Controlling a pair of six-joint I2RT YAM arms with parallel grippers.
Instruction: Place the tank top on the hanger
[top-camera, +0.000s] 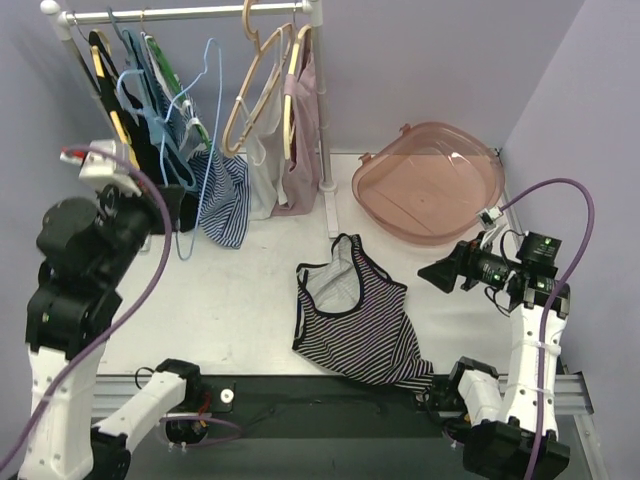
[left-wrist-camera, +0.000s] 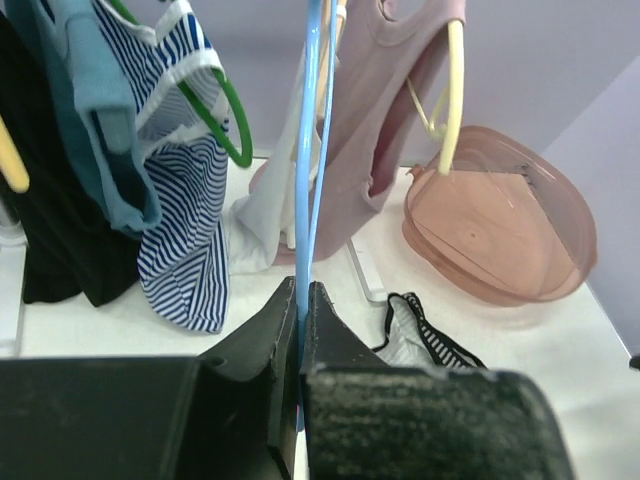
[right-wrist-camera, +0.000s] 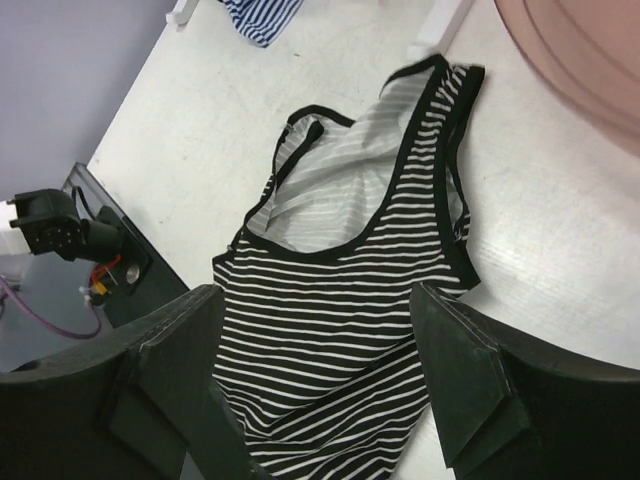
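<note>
The tank top lies flat on the white table, neck toward the lilac wall, hem at the near edge (long axis slightly slanted). The right gripper hovers to the right of it, jaws spread. The left gripper pinches the hanger by the rack, hook cut off in the wrist view.

A clothes rail at the back of the white desk holds a blue striped top, a black one, a pink one and tan wooden hangers. A pink see-through tub sits just beside it.
</note>
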